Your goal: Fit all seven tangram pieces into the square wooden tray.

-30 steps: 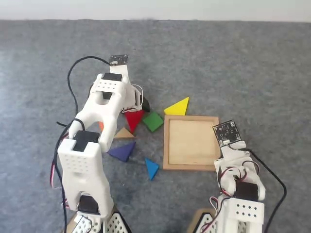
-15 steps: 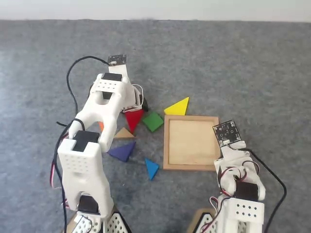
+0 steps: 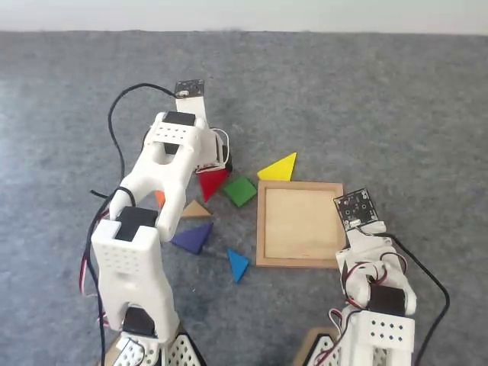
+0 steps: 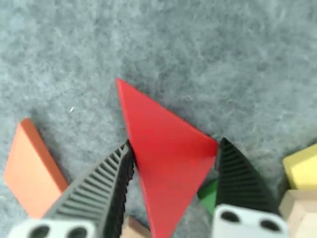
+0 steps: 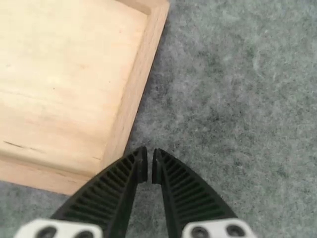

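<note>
Plainly the left end effector (image 4: 173, 145) sits clamped on the red triangle (image 4: 158, 129) between its fingers.

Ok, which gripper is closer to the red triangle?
Left. The left gripper has the red triangle between its fingers; the right gripper sits shut beside the wooden tray, on its far side from the triangle.

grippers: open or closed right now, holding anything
left gripper: closed on the red triangle
right gripper: closed, empty
</note>
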